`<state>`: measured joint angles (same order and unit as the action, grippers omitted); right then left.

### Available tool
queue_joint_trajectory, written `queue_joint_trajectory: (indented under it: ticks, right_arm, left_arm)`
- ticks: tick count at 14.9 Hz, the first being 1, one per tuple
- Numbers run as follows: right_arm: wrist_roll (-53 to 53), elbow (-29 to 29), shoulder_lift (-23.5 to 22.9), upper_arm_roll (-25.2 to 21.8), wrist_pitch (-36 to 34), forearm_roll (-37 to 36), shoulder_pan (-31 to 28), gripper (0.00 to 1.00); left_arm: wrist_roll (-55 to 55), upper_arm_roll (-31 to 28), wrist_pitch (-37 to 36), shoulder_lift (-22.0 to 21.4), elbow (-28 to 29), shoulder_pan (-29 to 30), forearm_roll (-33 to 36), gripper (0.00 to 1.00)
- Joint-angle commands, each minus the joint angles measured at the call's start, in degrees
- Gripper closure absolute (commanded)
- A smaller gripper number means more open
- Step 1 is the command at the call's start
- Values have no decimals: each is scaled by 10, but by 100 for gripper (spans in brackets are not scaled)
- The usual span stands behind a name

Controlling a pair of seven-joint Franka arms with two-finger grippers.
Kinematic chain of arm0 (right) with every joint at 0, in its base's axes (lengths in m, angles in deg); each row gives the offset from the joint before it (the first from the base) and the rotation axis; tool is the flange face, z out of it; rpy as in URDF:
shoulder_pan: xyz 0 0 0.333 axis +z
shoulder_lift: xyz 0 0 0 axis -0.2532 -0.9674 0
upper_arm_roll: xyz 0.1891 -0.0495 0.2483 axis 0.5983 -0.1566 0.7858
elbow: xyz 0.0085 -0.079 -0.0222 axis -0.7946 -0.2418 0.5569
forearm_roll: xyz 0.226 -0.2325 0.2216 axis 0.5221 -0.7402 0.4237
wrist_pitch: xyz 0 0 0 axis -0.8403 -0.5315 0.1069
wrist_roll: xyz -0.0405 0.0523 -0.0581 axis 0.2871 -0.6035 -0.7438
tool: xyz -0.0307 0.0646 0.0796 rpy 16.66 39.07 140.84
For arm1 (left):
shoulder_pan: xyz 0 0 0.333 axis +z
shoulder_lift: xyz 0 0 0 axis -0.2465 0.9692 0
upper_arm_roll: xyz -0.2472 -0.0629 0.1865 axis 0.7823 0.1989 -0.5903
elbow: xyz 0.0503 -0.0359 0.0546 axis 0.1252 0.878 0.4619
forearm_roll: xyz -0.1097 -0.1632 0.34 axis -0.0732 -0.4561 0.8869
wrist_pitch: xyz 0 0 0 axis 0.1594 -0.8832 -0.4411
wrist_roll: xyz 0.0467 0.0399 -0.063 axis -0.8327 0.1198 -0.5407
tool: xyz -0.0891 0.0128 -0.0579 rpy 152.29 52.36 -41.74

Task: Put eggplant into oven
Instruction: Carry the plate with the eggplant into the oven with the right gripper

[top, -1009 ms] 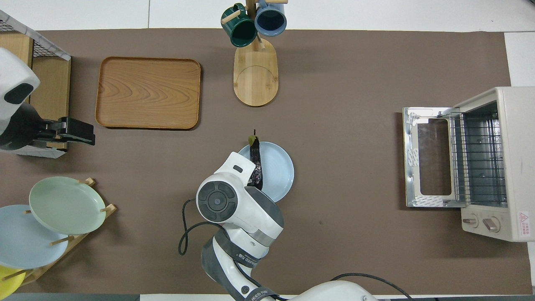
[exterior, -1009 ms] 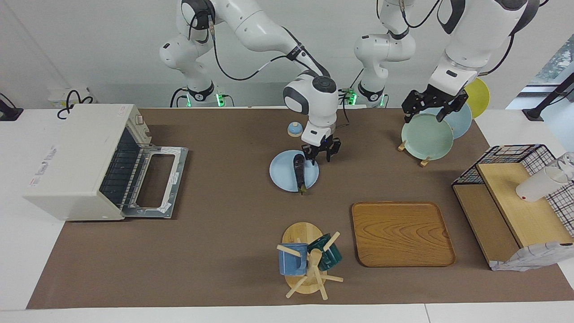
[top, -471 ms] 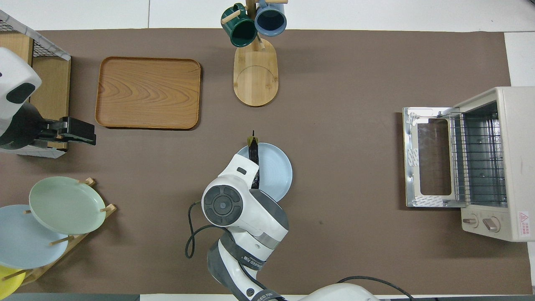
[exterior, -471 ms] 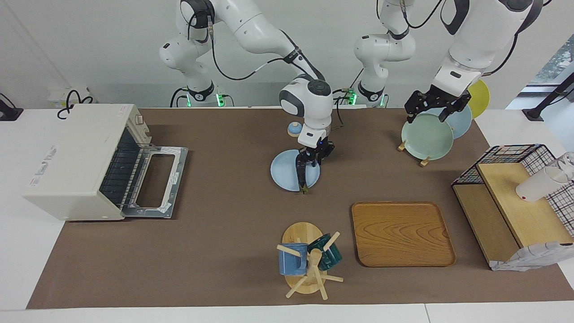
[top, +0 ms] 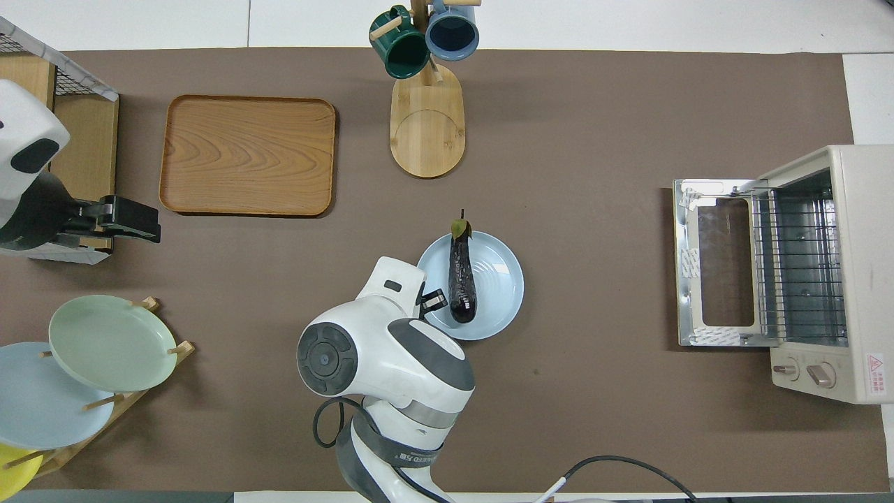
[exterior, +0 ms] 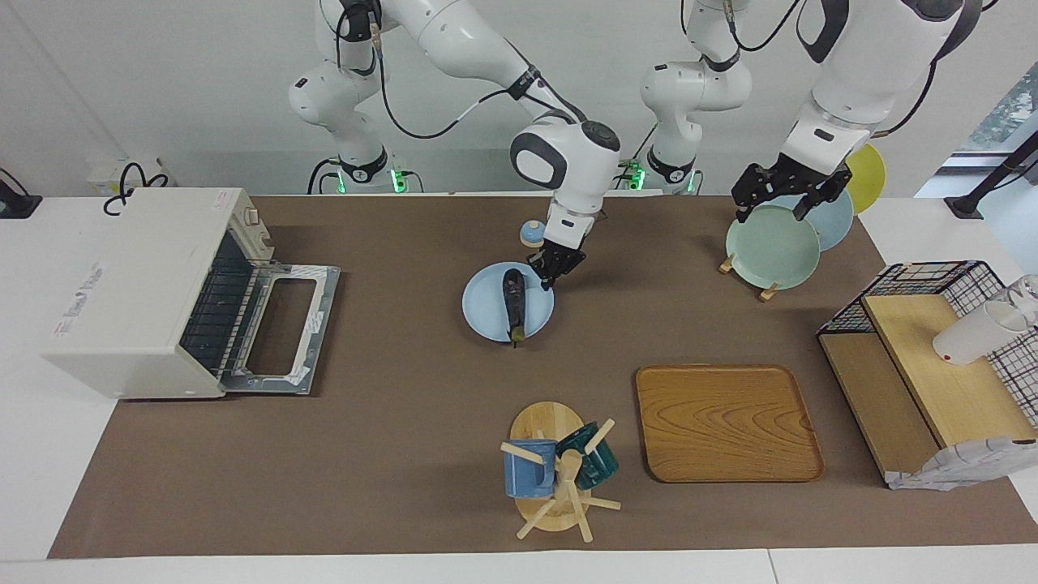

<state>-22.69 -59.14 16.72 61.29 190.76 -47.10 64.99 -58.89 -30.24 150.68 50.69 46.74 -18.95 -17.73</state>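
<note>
Facing view first: my right gripper is low at the rim of the blue plate, on the edge nearer the robots, with its fingertips together. The eggplant is not between them. It lies on the plate just beside my fingers, stem end pointing away from the robots. My left gripper waits with its jaws apart, high up and short of the green plate in the rack at its own end of the table.

The oven sits at the right arm's end of the table, well apart from the plate, with its door folded down flat and the wire rack showing.

As I judge it, the pick-up is the step in hand, and it has not been won. To do it well I should spread my fingers, come over the thick middle of the eggplant, straddle it across its width and close gently (glossy skin probably slips). Then I should lift clear of the plate before travelling.

From overhead, my own wrist covers most of the right gripper, so only a bit of one finger shows at the plate rim. I cannot tell whether my fingertips pinch that rim or merely rest against it. The oven's inside reaches out of the overhead picture's edge.
</note>
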Motion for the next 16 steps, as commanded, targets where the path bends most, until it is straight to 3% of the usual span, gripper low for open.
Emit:
queue_joint_trajectory:
  ticks: [1, 4, 6, 10, 13, 16]
  right_arm:
    - [44, -60, 93, 5, -33, -9, -47, 100]
    - [87, -150, 193, 5, -57, -8, -114, 100]
    - [164, -189, 230, 4, -46, 2, -184, 100]
    - [339, -239, 272, 2, -28, 29, -340, 100]
    - [486, -255, 277, 2, -5, 71, -449, 100]
    - [569, -316, 297, 2, 66, 92, -513, 100]
  left_arm:
    - [7, 7, -7, -2, -1, 13, -1, 0]
    - [6, 6, -9, -3, 0, 13, 0, 0]
    - [6, 5, -9, -3, 0, 13, 0, 0]
    - [6, 5, -9, -3, 0, 13, -1, 0]
    - [6, 4, -9, -3, 0, 13, 0, 0]
    - [6, 4, -9, -3, 0, 13, 0, 0]
